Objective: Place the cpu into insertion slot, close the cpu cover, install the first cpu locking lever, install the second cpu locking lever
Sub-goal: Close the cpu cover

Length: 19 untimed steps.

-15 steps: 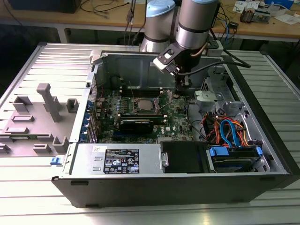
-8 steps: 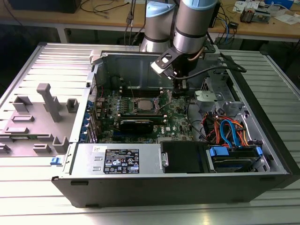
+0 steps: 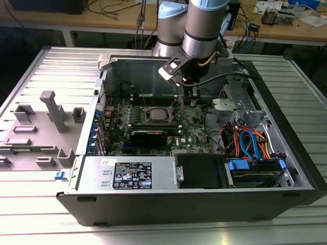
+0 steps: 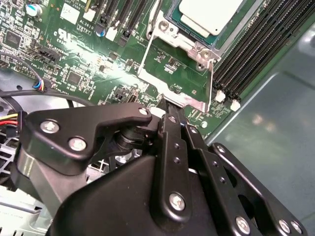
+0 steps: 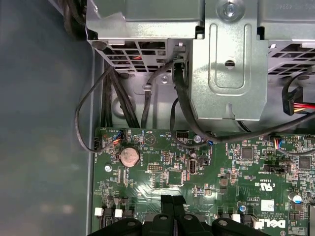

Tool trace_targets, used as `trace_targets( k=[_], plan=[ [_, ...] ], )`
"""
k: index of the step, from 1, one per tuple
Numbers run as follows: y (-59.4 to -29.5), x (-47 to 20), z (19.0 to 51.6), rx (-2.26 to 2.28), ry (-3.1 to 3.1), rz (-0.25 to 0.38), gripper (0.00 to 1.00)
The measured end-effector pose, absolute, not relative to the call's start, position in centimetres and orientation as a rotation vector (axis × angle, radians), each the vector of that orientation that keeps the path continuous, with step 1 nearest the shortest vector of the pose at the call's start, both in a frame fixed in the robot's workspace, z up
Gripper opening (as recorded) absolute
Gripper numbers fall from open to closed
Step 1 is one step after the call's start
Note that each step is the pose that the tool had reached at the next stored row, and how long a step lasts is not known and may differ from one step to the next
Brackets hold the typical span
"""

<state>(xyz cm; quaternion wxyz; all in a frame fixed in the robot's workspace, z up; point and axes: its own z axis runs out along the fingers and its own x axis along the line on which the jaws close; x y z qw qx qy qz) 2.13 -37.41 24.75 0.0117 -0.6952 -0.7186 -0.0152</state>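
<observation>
The cpu [image 4: 206,12] is seated in the socket, the cpu cover [image 4: 177,96] is swung open beside it, the gripper [image 4: 170,109] is drawn closed at its free edge; cover closing and both levers are left undone.

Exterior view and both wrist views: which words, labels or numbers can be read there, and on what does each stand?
Black-and-white rectangular sticker on the grey metal box: print too small to read.
White markings on the green circuit board, in both wrist views: "DELL" in the first, the rest too small to read reliably.
So no other text can be quoted.
</observation>
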Motion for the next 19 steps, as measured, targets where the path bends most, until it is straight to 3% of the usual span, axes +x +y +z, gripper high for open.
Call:
trace_targets(
  k=[19],
  plan=[
    [-37.41,1.35,24.71,-2.168,-2.241,-0.047,0.11]
  ],
)
